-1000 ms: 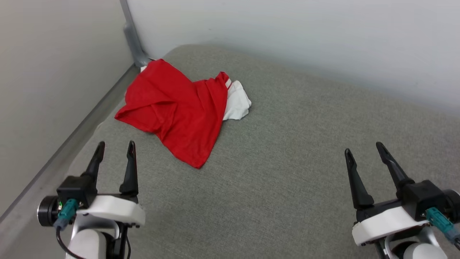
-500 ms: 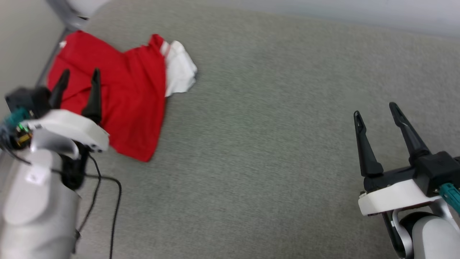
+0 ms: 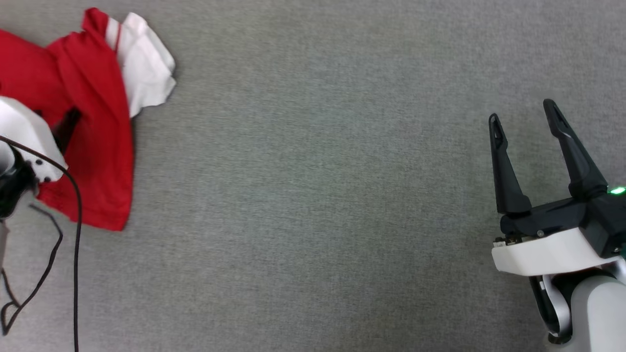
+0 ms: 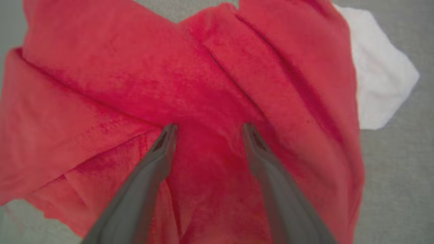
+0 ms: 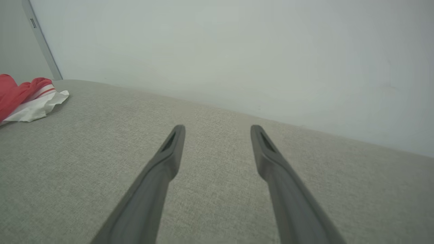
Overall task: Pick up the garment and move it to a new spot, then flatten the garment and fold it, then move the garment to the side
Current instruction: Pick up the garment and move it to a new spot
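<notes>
The garment [image 3: 93,127] lies crumpled at the upper left of the grey cushion, red with a white sleeve [image 3: 144,80] sticking out to the right. In the left wrist view my left gripper [image 4: 208,128] hangs open just above the red cloth [image 4: 203,84], fingers straddling a fold, nothing gripped. In the head view one dark finger of that gripper [image 3: 66,128] pokes out past the white wrist shell over the shirt. My right gripper [image 3: 523,110] stands open at the right, far from the shirt, over bare cushion. The right wrist view catches the garment [image 5: 23,98] at its far left.
The grey fabric surface [image 3: 318,195] spreads wide between the two arms. A black cable [image 3: 73,234] loops down from my left wrist at the lower left. A pale wall [image 5: 237,51] rises behind the cushion, with a grey post [image 5: 42,40] in the corner.
The head camera has tilted down and swung right, so the shirt sits further up-left in the picture. My left gripper has reached forward over the red cloth. The right gripper stays open.
</notes>
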Controlling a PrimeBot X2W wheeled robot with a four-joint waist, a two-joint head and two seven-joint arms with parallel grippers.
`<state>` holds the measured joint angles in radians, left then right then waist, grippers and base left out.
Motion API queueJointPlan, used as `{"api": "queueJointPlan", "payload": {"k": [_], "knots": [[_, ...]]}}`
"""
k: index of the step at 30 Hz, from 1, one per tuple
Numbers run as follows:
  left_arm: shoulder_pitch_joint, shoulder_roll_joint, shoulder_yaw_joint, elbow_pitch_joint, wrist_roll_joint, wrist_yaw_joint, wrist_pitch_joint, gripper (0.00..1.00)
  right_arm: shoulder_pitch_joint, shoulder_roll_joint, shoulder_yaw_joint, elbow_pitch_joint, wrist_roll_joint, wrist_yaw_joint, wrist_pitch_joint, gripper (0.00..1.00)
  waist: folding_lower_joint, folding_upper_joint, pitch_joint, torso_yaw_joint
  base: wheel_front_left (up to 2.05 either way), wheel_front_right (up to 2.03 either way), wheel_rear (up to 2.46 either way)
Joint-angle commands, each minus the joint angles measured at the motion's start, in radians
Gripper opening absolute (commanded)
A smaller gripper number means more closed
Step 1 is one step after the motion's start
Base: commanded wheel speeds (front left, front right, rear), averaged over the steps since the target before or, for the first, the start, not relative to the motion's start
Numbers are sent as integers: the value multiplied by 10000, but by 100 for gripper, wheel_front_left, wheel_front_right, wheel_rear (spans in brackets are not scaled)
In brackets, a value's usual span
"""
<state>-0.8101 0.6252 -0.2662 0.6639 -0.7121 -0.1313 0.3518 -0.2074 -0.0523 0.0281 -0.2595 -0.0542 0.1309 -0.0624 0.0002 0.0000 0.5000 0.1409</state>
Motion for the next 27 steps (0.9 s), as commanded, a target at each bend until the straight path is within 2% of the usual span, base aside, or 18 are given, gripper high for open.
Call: {"api": "queueJointPlan", "payload": {"k": [1, 4, 9, 12, 18, 20, 23, 24, 27], "knots": [[-105, 263, -241, 308, -404, 12, 700, 100, -229, 19, 30, -73, -7, -3, -89, 100, -2, 0, 327, -283, 0, 0, 0], [104, 425, -525, 1016, -943, 20, 1873, 100, -260, 22, 32, -63, -8, -3, -92, 100, -2, 0, 423, -365, 0, 0, 0], [511, 215, -664, 2153, -1510, 53, 3033, 100, -317, 25, 2, 22, 84, -3, -106, 100, -2, 0, 426, -440, 0, 0, 0], [427, 119, -748, 2224, -1440, 52, 2648, 0, -323, 26, -56, 47, 167, -3, -74, 100, -2, 0, 340, -405, 0, 0, 0], [-102, 134, -936, 2261, -860, 50, 1378, 0, -118, 26, -129, 248, 461, -3, -42, 100, -2, 0, -242, -273, 0, 0, 0], [-360, 202, -1040, 2156, -461, 102, 485, 0, 5, 26, -169, 347, 591, -3, -62, 100, -2, 0, -561, -197, 0, 0, 0], [-588, -1, -1109, 2112, -90, 186, -863, 0, 218, 26, -369, 490, 778, -5, -53, 100, -2, 0, -1051, -46, 0, 0, 0], [-588, -1, -1109, 2112, -90, 186, -863, 0, 218, 26, -369, 490, 778, -5, -53, 100, -2, 0, -1051, -46, 0, 0, 0], [-637, -168, -1155, 2171, 235, 364, -2073, 0, 430, 28, -531, 595, 893, -3, -88, 100, -2, 0, -1585, 40, 0, 0, 0]]}}
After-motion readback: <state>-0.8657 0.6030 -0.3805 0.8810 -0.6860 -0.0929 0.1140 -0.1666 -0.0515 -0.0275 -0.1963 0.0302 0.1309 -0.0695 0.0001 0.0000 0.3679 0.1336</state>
